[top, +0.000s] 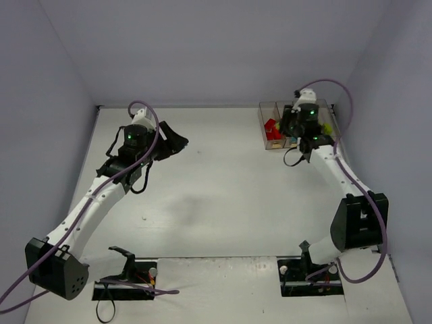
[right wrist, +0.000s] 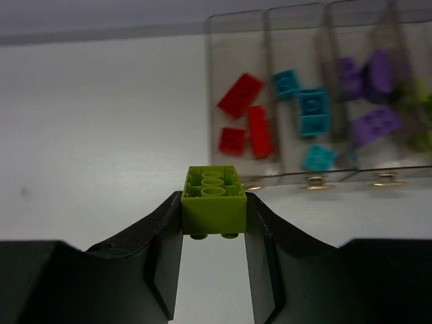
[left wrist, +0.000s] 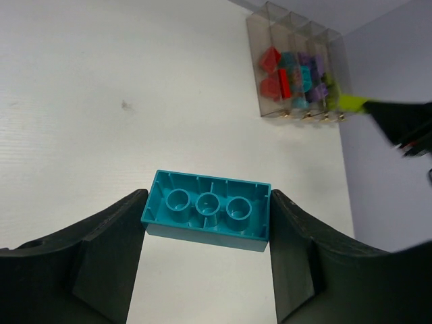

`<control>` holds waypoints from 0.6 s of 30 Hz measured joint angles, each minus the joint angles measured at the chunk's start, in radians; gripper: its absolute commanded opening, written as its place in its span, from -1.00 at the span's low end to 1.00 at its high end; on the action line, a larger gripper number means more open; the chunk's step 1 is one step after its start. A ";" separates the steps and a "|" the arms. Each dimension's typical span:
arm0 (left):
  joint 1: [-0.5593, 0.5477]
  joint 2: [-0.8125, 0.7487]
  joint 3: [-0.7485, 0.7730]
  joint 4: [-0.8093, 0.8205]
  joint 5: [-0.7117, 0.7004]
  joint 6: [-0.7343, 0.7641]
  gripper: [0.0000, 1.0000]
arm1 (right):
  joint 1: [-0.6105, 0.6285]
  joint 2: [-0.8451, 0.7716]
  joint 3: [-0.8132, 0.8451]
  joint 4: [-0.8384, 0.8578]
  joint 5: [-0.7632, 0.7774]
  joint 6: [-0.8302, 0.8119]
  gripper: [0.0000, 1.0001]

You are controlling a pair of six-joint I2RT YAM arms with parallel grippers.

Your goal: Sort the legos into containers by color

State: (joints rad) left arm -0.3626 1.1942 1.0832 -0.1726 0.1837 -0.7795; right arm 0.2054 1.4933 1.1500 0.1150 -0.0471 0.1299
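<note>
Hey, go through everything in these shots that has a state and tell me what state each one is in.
Left gripper: shut on teal plastic brick, hollow underside facing the wrist camera.
Right gripper: shut on lime green plastic brick.
Clear plastic four-compartment bin row: open-topped, holding red bricks, teal bricks and purple bricks in separate compartments.

Several legos (right wrist: 239,94) in the containers (right wrist: 266,40) (far right of the table (top: 223,202))
</note>
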 measured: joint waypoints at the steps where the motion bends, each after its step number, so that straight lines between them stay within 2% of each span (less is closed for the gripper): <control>1: 0.000 -0.016 -0.014 -0.015 -0.003 0.016 -1.00 | -0.050 0.006 0.016 0.004 0.015 0.000 -1.00; 4: 0.000 -0.055 -0.048 -0.051 -0.005 0.058 -1.00 | -0.188 0.048 0.068 0.031 0.047 0.005 -1.00; 8: 0.000 -0.114 -0.098 -0.077 0.000 0.103 -1.00 | -0.304 0.151 0.141 0.060 0.068 0.000 -1.00; 18: 0.000 -0.162 -0.139 -0.109 0.048 0.157 -1.00 | -0.421 0.498 0.417 0.074 0.055 -0.081 -1.00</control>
State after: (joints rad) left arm -0.3626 1.0321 0.9440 -0.2817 0.2314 -0.6224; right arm -0.2157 1.9911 1.5669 0.1890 0.0078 0.0490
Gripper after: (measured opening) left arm 0.582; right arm 0.337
